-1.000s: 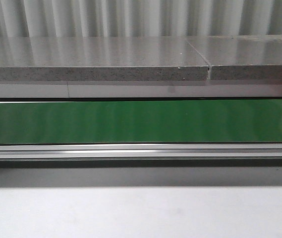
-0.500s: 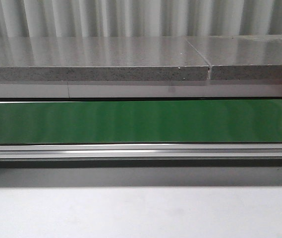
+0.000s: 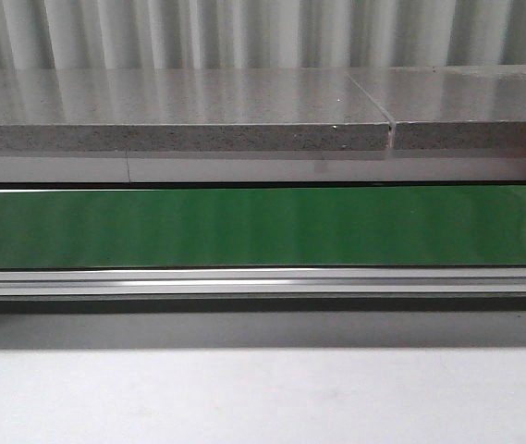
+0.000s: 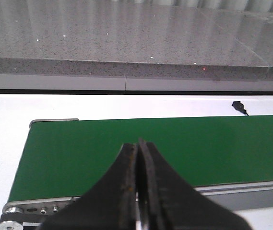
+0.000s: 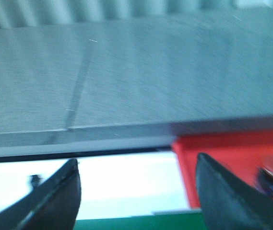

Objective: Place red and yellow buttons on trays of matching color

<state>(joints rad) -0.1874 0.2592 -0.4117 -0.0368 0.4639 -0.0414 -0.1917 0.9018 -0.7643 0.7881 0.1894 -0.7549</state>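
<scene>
A: Two grippers, both seen only from wrist cams. Left gripper [image 4: 137,191]: fingers pressed together, no gap, nothing between them. It's over the near edge of the green belt [image 4: 150,148], close to the belt's end roller [image 4: 11,211].

B: And the right?

A: Right gripper [image 5: 136,191]: fingers spread wide, nothing held. Pic is blurry. Red tray [image 5: 232,158] shows between and past the fingers, touching the foot of the grey stone ledge [image 5: 126,72]. Small dark round thing [image 5: 269,177] on the tray, too smeared to ID.

B: Front cam?

A: No arms in it. Belt runs 9 to 3 o'clock across mid-frame, bare, alu rail [image 3: 263,280] along its near side. Sliver of the red tray at 3 o'clock, just past the belt's far edge. White table [image 3: 263,398] at 6, stone ledge at 12.

B: Buttons? Yellow tray?

A: Can't make out any btns for sure; yellow tray not in any view.
</scene>
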